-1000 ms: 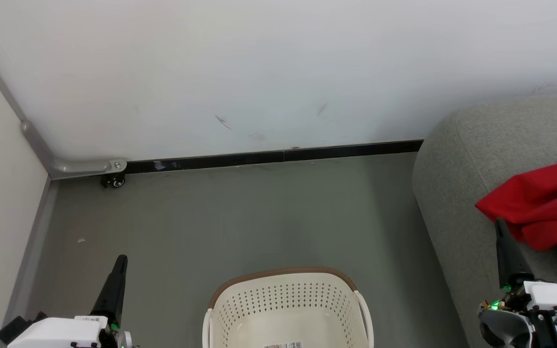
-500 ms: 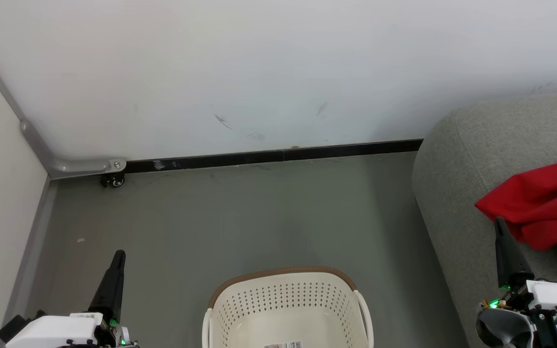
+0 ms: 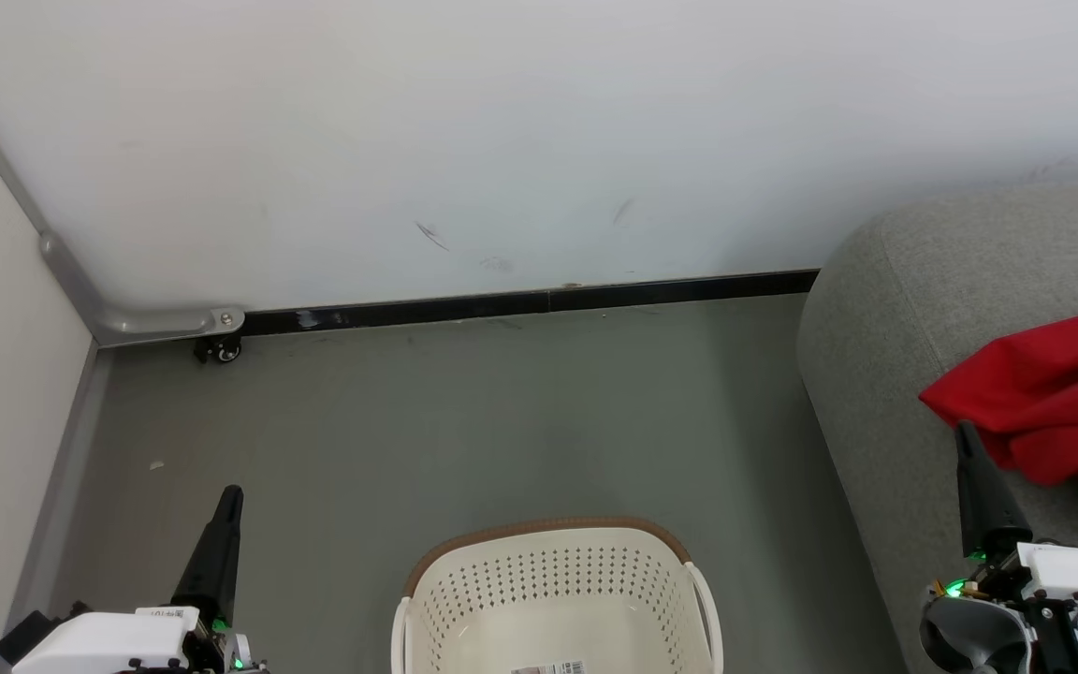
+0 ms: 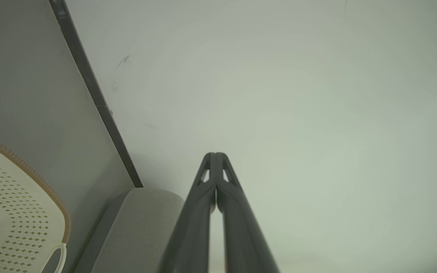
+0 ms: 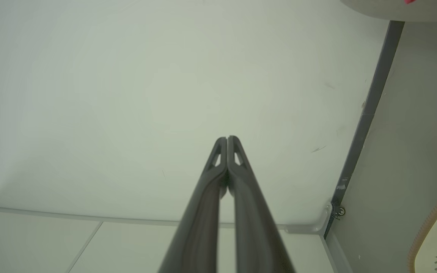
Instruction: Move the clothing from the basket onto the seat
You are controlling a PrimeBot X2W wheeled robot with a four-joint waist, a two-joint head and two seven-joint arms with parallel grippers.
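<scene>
Basket looks emptied and the red clothing is on the seat, so the task reads as done or very nearly.
Left tool (image 3: 231, 498) hangs low-left over the floor (image 3: 464, 412), closed tight, holding nothing. Centre: the basket (image 3: 548, 526) stands on the floor. The part of its inside in frame is bare except for a label (image 3: 553, 668) on the bottom. Its near end is cut off by the frame edge, so I can't rule out an item there. Right: the seat (image 3: 885, 309) carries the clothing (image 3: 1044, 393), a crumpled red heap with white stripes running off the right edge. Right tool (image 3: 968, 435) sits at the heap's near-left edge, also closed tight and empty. Its tip is right by the fabric, but I can't tell if it touches. My read: transfer finished, and what's left is checking the basket's hidden end.
</scene>
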